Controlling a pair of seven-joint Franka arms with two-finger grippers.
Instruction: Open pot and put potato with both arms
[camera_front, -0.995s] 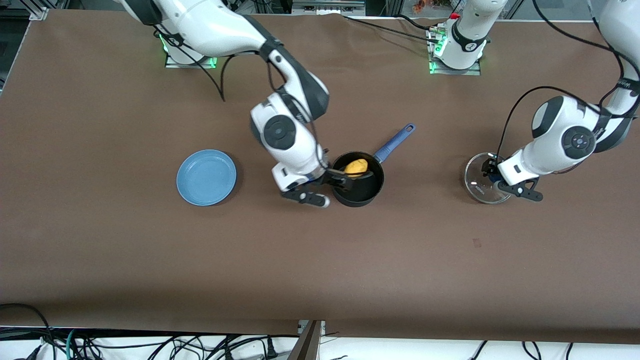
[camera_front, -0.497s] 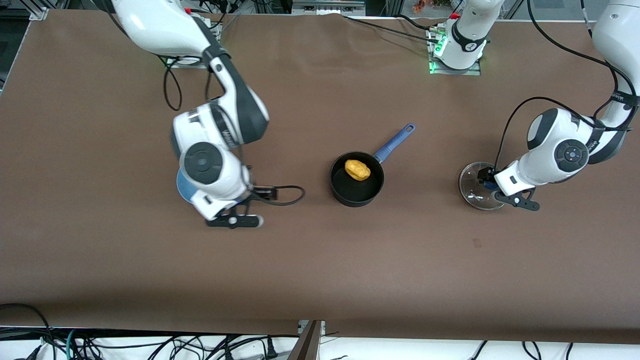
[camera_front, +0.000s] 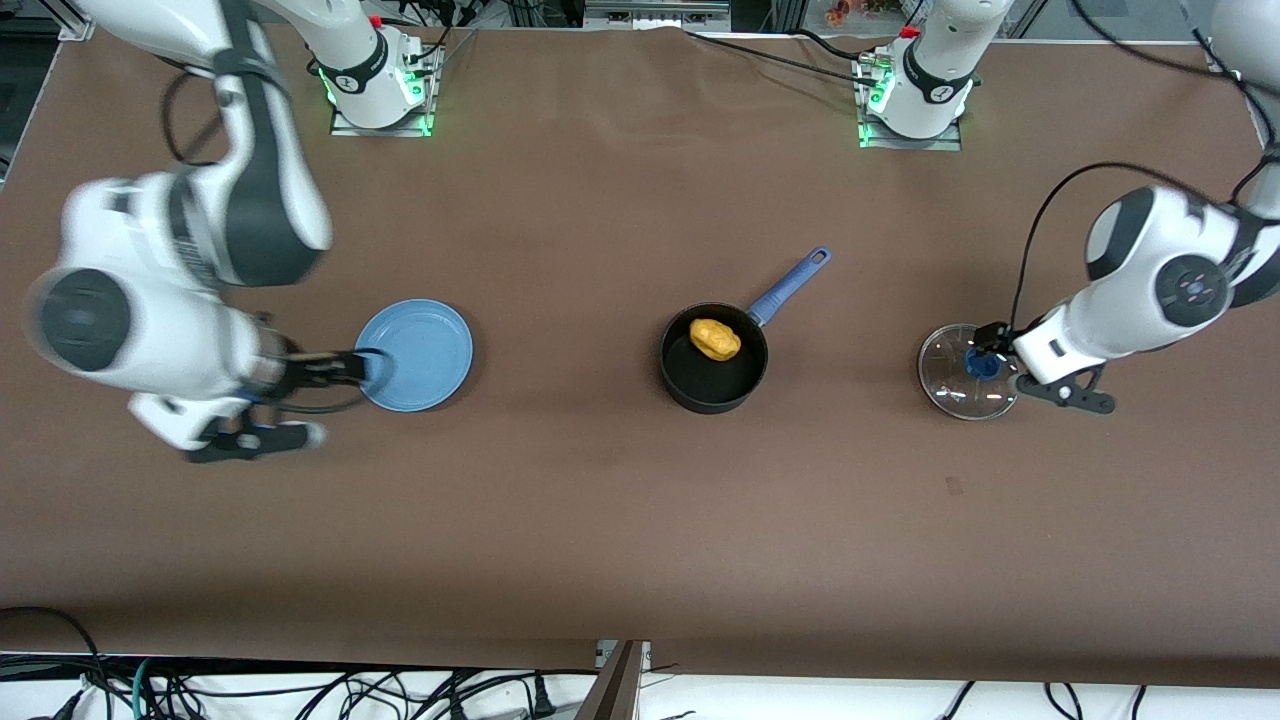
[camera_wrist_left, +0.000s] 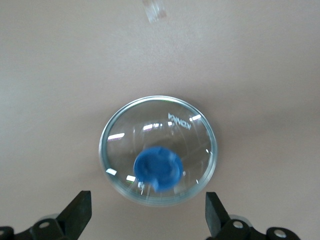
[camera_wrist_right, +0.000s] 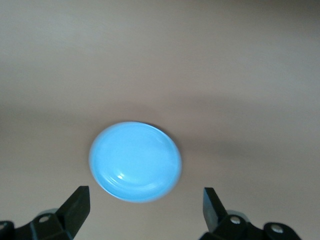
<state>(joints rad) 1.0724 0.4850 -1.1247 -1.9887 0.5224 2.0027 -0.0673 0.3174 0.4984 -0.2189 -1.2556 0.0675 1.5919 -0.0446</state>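
The black pot (camera_front: 714, 372) with its long blue handle (camera_front: 790, 285) stands open mid-table. The yellow-orange potato (camera_front: 714, 339) lies inside it. The glass lid (camera_front: 950, 378) with its blue knob (camera_front: 982, 363) lies flat on the table toward the left arm's end; it also shows in the left wrist view (camera_wrist_left: 159, 125). My left gripper (camera_front: 997, 353) (camera_wrist_left: 147, 212) is open and empty, just off the lid's knob. My right gripper (camera_front: 345, 375) (camera_wrist_right: 145, 210) is open and empty high above the blue plate.
The flat blue plate (camera_front: 420, 350) lies toward the right arm's end and shows in the right wrist view (camera_wrist_right: 135, 161). Both arm bases stand along the table edge farthest from the front camera. Cables hang below the edge nearest to it.
My right gripper let the potato go into the pot and swung away to high above the blue plate. My left gripper drew back off the lid's knob, leaving the lid on the table.
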